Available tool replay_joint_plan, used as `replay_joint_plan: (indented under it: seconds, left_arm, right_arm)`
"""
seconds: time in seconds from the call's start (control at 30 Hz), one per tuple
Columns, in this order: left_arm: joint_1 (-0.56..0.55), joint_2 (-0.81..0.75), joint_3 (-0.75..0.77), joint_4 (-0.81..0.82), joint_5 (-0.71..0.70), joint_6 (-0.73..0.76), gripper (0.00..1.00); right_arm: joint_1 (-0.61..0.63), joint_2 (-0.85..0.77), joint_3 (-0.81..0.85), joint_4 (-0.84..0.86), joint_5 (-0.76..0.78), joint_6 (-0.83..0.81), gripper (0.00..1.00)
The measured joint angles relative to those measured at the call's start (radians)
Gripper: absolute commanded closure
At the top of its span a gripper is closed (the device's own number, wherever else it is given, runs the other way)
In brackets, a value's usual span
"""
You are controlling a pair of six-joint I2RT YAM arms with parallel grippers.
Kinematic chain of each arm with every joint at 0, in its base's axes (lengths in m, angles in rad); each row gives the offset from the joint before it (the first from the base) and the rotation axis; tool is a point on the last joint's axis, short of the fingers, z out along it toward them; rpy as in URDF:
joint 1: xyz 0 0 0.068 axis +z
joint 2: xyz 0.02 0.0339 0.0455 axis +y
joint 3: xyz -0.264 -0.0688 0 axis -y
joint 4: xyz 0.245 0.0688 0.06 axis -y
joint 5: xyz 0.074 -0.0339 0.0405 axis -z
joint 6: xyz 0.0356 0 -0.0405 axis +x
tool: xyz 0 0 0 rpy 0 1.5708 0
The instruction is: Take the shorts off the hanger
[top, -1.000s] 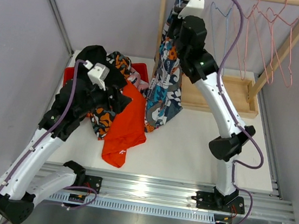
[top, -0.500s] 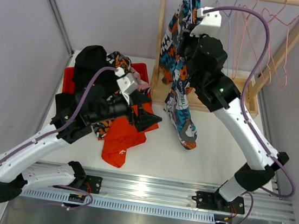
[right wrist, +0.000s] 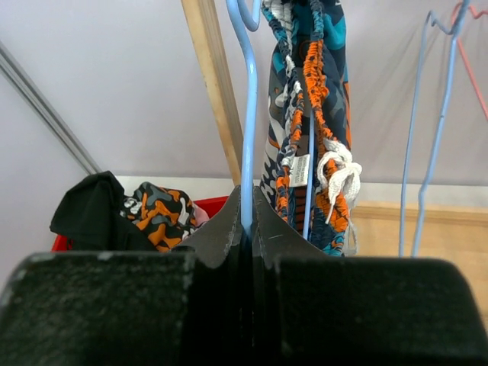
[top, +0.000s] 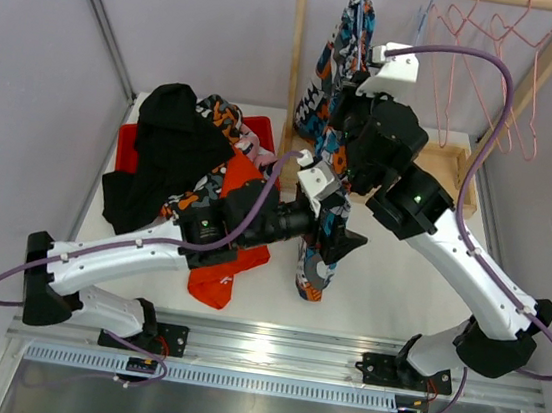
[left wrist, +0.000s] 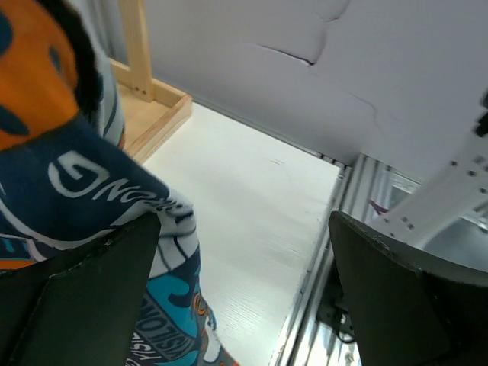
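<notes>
The blue shorts with orange-white print (top: 328, 173) hang on a light blue hanger (right wrist: 248, 114) by the wooden rack's left post. My right gripper (top: 352, 100) is shut on the hanger's wire, seen up close in the right wrist view (right wrist: 246, 229), with the shorts' waistband and white drawstring (right wrist: 305, 91) beside it. My left gripper (top: 332, 229) is open at the shorts' lower part. In the left wrist view (left wrist: 244, 305) the fabric (left wrist: 84, 183) lies against the left finger, with a wide gap to the other.
Black shorts (top: 169, 133), blotched shorts (top: 221, 119) and orange shorts (top: 231, 246) are piled on and beside a red bin (top: 265, 130) at the left. The wooden rack (top: 299, 58) has a base tray (top: 441, 176) and holds bare pink hangers (top: 498, 42).
My left arm has swung right from the pile, and its open gripper is now at the hanging shorts. My right arm has shifted right with the hanger, and the shorts now hang narrower.
</notes>
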Motion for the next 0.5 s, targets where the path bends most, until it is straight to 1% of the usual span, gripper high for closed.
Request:
replay_joint_plan:
  seconds: [0.13, 0.17, 0.2, 0.23, 0.27, 0.3, 0.37, 0.4, 0.43, 0.5]
  left_arm:
    - [-0.030, 0.029, 0.000, 0.035, -0.126, 0.015, 0.05]
    - [-0.033, 0.032, 0.000, 0.042, -0.151, 0.022, 0.07]
    - [-0.035, 0.035, 0.000, 0.051, -0.182, 0.029, 0.12]
    - [-0.037, 0.039, 0.001, 0.059, -0.219, 0.034, 0.21]
    - [-0.037, 0.043, 0.004, 0.061, -0.261, 0.043, 0.26]
    - [-0.037, 0.049, 0.008, 0.063, -0.298, 0.055, 0.40]
    - [-0.037, 0.066, 0.023, 0.068, -0.373, 0.077, 0.58]
    - [-0.036, 0.073, 0.029, 0.072, -0.402, 0.087, 0.93]
    - [-0.036, 0.078, 0.034, 0.076, -0.420, 0.089, 1.00]
    - [-0.037, 0.086, 0.042, 0.084, -0.460, 0.103, 1.00]
  right_arm:
    - [0.013, -0.039, -0.010, -0.001, 0.018, 0.011, 1.00]
    - [0.016, -0.047, -0.010, -0.003, 0.022, 0.014, 1.00]
    - [0.021, -0.058, -0.011, -0.004, 0.024, 0.016, 1.00]
    - [0.026, -0.069, -0.013, -0.002, 0.026, 0.018, 1.00]
    - [0.031, -0.081, -0.015, 0.004, 0.026, 0.019, 1.00]
    - [0.036, -0.092, -0.017, 0.013, 0.028, 0.019, 1.00]
    - [0.043, -0.117, -0.024, 0.026, 0.032, 0.023, 1.00]
    - [0.045, -0.129, -0.027, 0.029, 0.035, 0.023, 1.00]
    - [0.046, -0.139, -0.031, 0.034, 0.039, 0.025, 1.00]
    - [0.047, -0.154, -0.036, 0.042, 0.048, 0.026, 1.00]
